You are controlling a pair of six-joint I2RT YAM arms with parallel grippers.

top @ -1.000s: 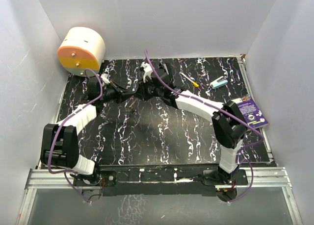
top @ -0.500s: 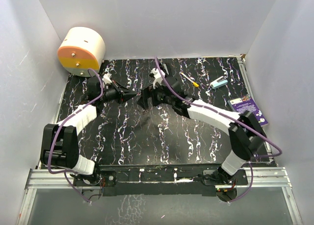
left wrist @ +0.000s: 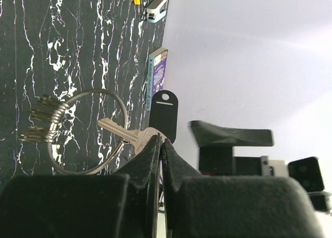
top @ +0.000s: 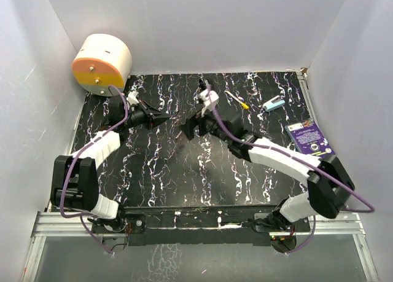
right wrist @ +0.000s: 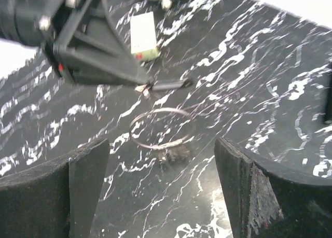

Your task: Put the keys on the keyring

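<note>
The left gripper [left wrist: 160, 142] was pressed shut on the head of a single key [left wrist: 120, 133], whose blade was pointed away from the fingertips. The keyring [left wrist: 96, 91] was seen just beyond those tips, its wire crossing the pinched key. A bunch of other keys [left wrist: 44, 119] was gathered on the ring's side farthest from the gripper. A black tag [left wrist: 163, 113] with a small hole was seen right at the fingertips, beside the key's head.

The right gripper [right wrist: 162, 144] was spread wide, with nothing held between its fingers [right wrist: 78, 181]. In its wrist view the keyring [right wrist: 161, 109] was framed between the two fingers, ahead of their tips and apart from both. The bunched keys [right wrist: 174, 154] were at the ring's edge nearest this gripper. The left gripper [right wrist: 148, 84] was seen beyond the ring, facing the right one.

Whether the pinched key was threaded on the ring could not be told, but the ring was held in the air, not resting on the table [top: 153, 171]. In the top view the ring and keys were too small to be made out between the two grippers. The right wrist view was slightly blurred, and both of its fingers were cut off by the frame's lower edge.
</note>
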